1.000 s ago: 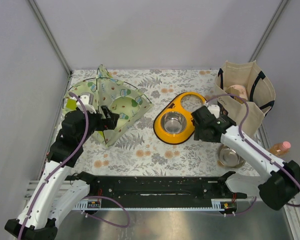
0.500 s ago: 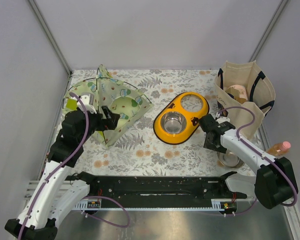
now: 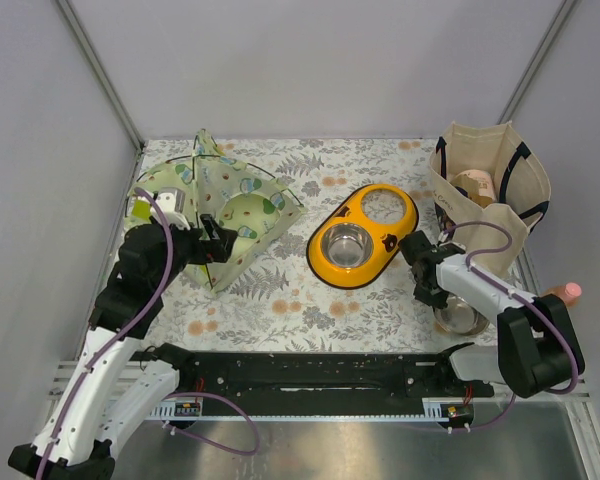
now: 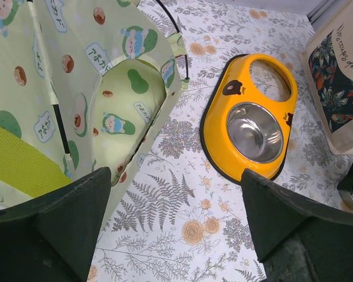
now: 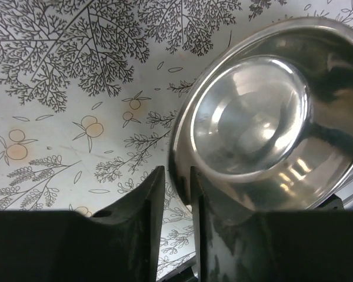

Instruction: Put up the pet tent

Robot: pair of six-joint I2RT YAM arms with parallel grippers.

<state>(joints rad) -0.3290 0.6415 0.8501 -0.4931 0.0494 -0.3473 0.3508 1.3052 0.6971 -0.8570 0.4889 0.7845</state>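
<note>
Tent [image 4: 76, 88] stands unaided, so left claw [image 4: 175, 179] gapes empty; right claw [image 5: 176, 174] narrowly straddles bowl [image 5: 253, 123] rim, grip unconfirmed, probably for lifting.

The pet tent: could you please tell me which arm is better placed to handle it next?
Probably left: the left gripper, open, faces the tent at close range, while the right gripper is across the table, straddling a bowl rim.
</note>
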